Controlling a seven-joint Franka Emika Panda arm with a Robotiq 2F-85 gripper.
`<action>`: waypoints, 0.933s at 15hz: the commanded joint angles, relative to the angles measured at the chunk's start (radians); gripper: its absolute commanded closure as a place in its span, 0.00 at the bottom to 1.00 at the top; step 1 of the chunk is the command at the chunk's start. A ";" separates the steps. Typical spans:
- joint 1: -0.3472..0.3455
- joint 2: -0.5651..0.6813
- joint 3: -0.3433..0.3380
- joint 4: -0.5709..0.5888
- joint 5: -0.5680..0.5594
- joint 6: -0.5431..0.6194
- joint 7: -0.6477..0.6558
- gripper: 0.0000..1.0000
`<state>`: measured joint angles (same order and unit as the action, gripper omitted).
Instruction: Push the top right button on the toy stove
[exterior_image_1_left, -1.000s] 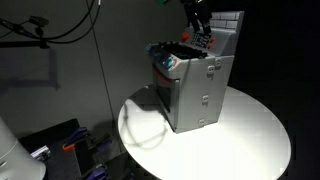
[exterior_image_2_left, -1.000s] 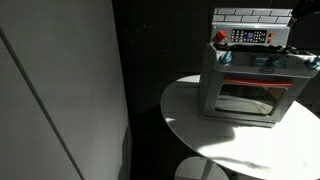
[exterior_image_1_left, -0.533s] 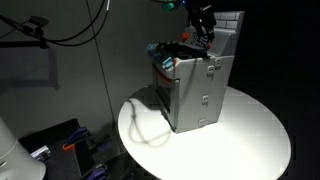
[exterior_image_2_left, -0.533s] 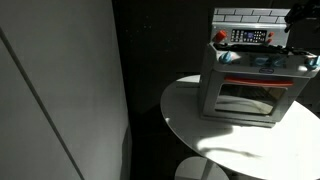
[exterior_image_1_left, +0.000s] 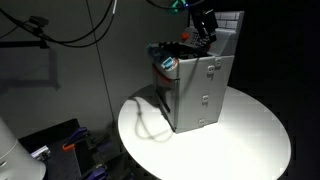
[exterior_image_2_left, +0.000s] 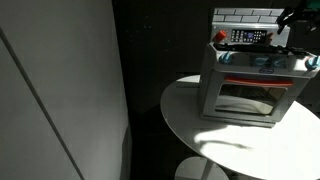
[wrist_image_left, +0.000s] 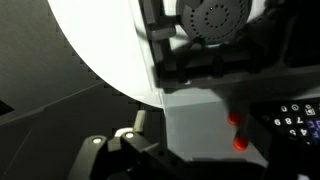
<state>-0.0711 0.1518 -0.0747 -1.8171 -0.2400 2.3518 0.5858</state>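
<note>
The grey toy stove (exterior_image_1_left: 195, 85) stands on a round white table (exterior_image_1_left: 250, 130). It has a dark oven door (exterior_image_2_left: 248, 98), a white brick back wall (exterior_image_2_left: 245, 15) and a red-and-white panel (exterior_image_2_left: 245, 37). My gripper (exterior_image_1_left: 205, 28) hangs over the stove top near the back wall, and also shows at the stove's right end in an exterior view (exterior_image_2_left: 290, 20). In the wrist view, two red buttons (wrist_image_left: 236, 131) on the stove's control panel lie near the dark fingers (wrist_image_left: 198, 130), which look open and empty. A dark keypad (wrist_image_left: 295, 118) sits beside the buttons.
Black curtains surround the table. A pale wall panel (exterior_image_2_left: 60, 90) stands at one side. Cables (exterior_image_1_left: 60, 30) hang at the back, and dark equipment (exterior_image_1_left: 60, 145) sits on the floor near the table.
My gripper has shifted slightly above the stove top near the back wall. The stove has not moved.
</note>
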 joint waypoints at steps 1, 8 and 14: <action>0.024 0.042 -0.022 0.065 -0.002 -0.015 0.031 0.00; 0.040 0.079 -0.043 0.109 -0.007 -0.020 0.062 0.00; 0.047 0.101 -0.055 0.129 -0.006 -0.024 0.076 0.00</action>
<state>-0.0405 0.2272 -0.1118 -1.7341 -0.2400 2.3517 0.6378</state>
